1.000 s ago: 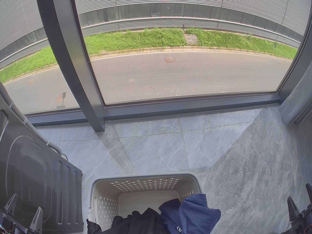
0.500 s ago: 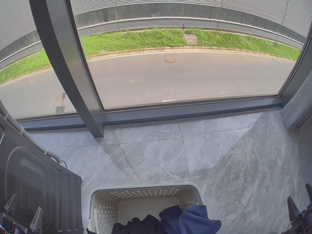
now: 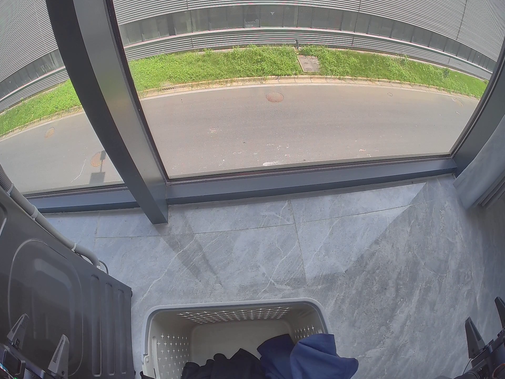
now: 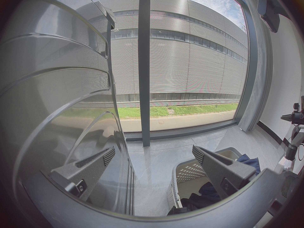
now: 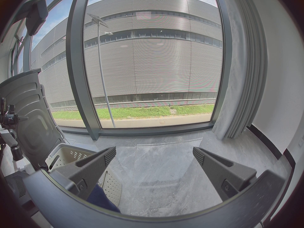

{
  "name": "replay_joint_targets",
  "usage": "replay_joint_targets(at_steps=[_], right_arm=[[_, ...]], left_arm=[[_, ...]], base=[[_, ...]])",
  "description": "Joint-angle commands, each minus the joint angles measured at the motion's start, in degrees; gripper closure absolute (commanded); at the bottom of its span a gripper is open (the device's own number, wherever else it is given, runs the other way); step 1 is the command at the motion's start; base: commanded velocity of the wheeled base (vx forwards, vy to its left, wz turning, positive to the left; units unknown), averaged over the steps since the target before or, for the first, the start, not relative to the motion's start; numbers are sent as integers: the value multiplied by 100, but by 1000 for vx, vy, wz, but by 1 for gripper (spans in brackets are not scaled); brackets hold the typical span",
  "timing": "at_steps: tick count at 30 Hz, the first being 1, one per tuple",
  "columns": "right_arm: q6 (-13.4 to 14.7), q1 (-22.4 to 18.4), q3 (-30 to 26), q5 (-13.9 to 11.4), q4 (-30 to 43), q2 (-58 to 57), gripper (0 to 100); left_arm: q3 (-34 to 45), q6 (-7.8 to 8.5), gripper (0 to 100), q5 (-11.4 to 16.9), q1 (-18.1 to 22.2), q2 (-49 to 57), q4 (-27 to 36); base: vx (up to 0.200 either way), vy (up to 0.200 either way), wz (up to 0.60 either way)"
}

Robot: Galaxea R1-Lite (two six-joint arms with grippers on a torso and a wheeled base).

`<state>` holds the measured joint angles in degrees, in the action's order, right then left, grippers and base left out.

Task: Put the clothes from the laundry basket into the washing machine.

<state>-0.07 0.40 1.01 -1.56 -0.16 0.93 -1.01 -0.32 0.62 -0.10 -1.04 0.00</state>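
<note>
The clothes (image 3: 263, 361) lie at the bottom centre of the head view. We count two garments, a blue one (image 3: 310, 356) draped over the rim and a black one (image 3: 231, 365) beside it. Both are heaped at the near end of the single white laundry basket (image 3: 236, 303), probably for easy reach. One washing machine (image 3: 58, 301) stands just beside the basket at lower left. Our left gripper (image 3: 43, 328) and right gripper (image 3: 484, 314) hang at the bottom corners, both spread wide and empty, likely poised for a first grab.
</note>
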Motion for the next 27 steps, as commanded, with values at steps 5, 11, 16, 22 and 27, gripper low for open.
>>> replay_joint_targets(at_steps=[5, 11, 16, 22, 27], right_arm=[[-1, 4, -101, -2, -2, -93, 0], [-1, 4, -101, -2, -2, -93, 0], [-1, -5, -101, -2, -2, -93, 0], [-1, 4, -101, -2, -2, -93, 0], [-1, 4, -101, -2, -2, -93, 0]], left_arm=[[101, -3, 0, -1, 1, 95, -9], [101, -3, 0, -1, 1, 95, 0], [101, -3, 0, -1, 1, 86, 0], [101, -3, 0, -9, 1, 86, 0], [101, -3, 0, -1, 1, 95, 0]], base=[[0, 0, 0], [0, 0, 0], [0, 0, 0], [0, 0, 0], [0, 0, 0]])
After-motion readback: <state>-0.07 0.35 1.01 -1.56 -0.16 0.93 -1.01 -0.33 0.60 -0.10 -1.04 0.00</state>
